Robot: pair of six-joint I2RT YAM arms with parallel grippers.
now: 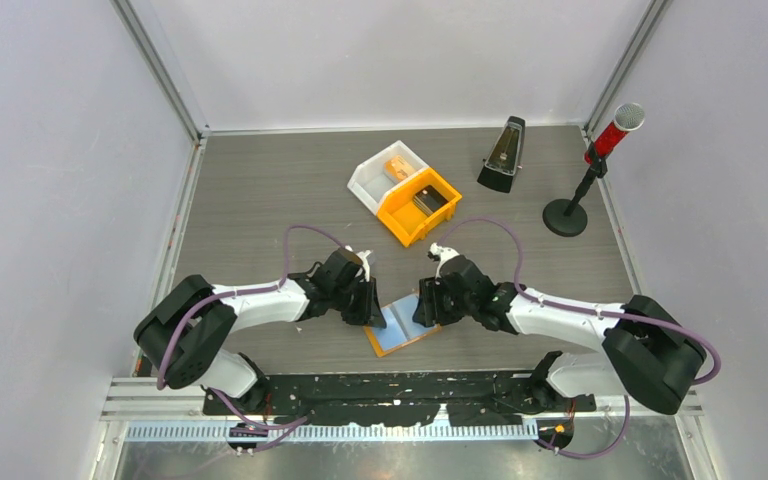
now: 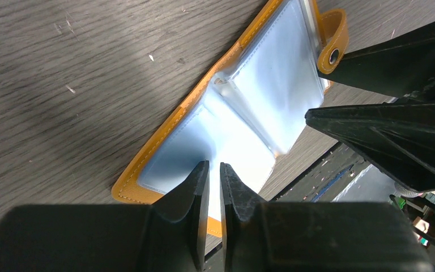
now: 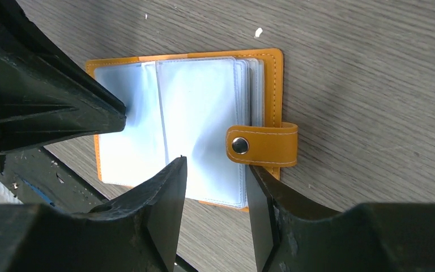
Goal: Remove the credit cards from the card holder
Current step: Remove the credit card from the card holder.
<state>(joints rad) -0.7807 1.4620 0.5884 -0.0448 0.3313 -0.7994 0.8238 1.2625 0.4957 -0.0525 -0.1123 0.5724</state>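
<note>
Atop card holder (image 1: 401,327), left claw (image 2: 215,166) pinched

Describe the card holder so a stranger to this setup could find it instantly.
On the grey table, look at the near edge between the left pincer and the right pincer. The card holder lies open there, pale blue plastic sleeves inside an orange cover with a snap tab. Unlike the orange bin farther back, it is thin and book-like, not a deep box.
</note>
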